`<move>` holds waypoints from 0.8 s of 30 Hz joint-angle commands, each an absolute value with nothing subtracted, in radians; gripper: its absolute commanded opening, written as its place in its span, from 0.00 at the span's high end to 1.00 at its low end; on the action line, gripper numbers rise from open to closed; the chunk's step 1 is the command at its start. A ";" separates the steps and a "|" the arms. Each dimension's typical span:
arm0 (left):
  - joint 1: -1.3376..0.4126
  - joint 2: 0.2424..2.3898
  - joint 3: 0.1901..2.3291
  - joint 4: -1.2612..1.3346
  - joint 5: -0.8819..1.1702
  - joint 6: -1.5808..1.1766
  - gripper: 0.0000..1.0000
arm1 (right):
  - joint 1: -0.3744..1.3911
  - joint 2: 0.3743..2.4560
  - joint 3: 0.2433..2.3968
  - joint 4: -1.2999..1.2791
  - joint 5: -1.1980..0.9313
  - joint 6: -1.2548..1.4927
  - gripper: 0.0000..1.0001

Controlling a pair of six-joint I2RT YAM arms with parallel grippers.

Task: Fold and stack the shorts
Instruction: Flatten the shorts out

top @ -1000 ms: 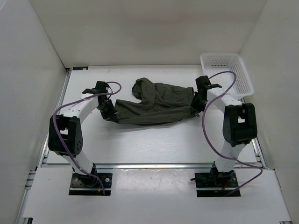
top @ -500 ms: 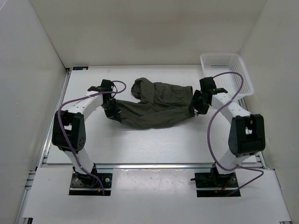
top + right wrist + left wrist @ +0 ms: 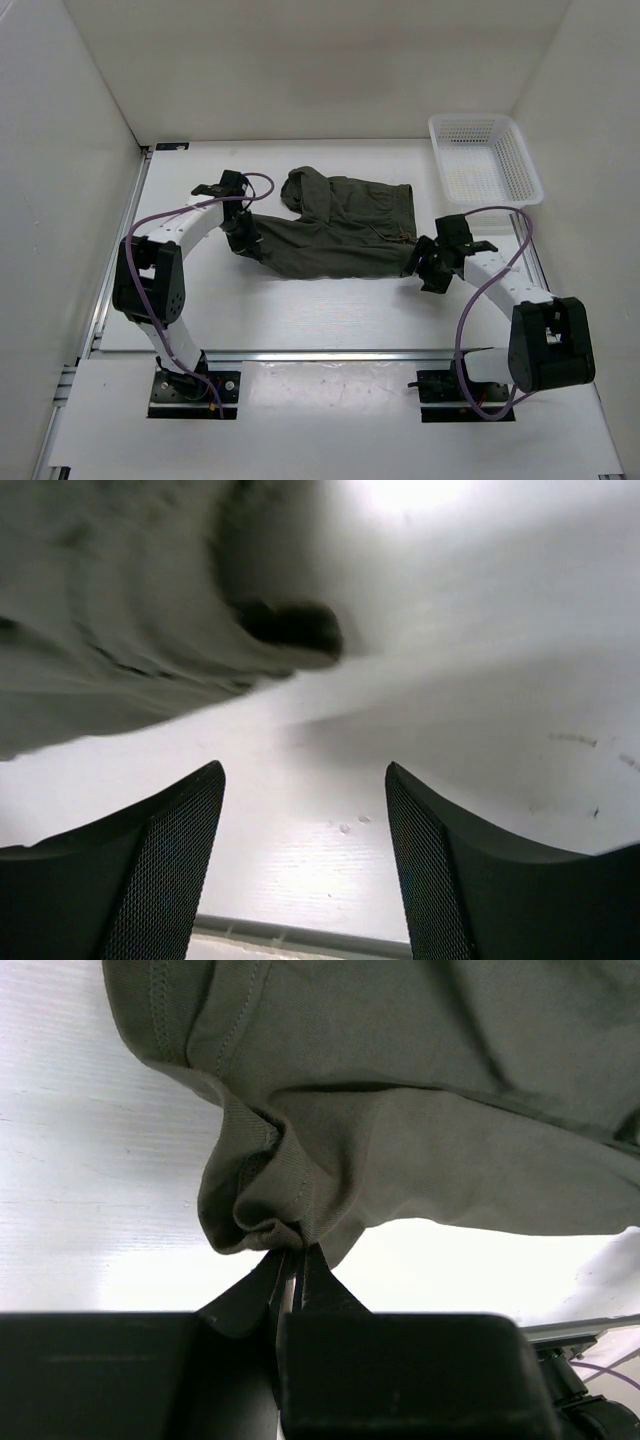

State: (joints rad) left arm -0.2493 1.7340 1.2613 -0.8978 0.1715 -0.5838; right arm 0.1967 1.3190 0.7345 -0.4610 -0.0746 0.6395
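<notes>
- table: one, white, carries everything. No change to it.
- shorts: one pair, dark olive. It lies lengthwise between the two tools, loosely doubled and wrinkled.
  - A second ago both ends were pinched. Now only the left end is held, and the right end lies loose on the table.
  - My read: one drag or flatten pass is done, the fold isn't finished, and stacking hasn't started.
- basket: one, white mesh, close beside the right tool on its far side. The right arm no longer crosses in front of it, so it shows whole.
- right tool: one, released.
  - It has backed off the shorts toward the near edge.
  - The wrist view shows the fingers spread wide with only bare table between them. The fabric edge sits ahead and to the left of the tips, apart from them.
  - Likely freed up for a fresh grab.
- left tool: one, clenched on a bunched corner of the shorts, seen clearly in its wrist view. It has nudged slightly inward since a second ago and hasn't let go.
- cables: two, purple, one per arm.
</notes>
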 commanded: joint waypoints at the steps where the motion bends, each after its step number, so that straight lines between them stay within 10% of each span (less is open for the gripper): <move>1: -0.259 1.717 1.295 -0.896 0.166 -0.584 0.90 | 0.199 1.282 0.704 -0.376 -0.118 0.676 0.30; 11: -0.259 1.707 1.295 -0.896 0.156 -0.594 0.90 | 0.199 1.476 0.739 -0.147 -0.095 0.695 0.37; 14: -0.259 1.707 1.295 -0.905 0.156 -0.594 0.90 | 0.199 1.528 0.804 -0.138 -0.061 0.695 0.53; 17: -0.259 1.698 1.304 -0.914 0.146 -0.594 0.90 | 0.199 1.517 0.851 -0.170 -0.031 0.684 0.96; 24: -0.259 1.678 1.313 -0.951 0.115 -0.594 0.90 | 0.199 1.365 0.939 -0.417 0.023 0.635 1.00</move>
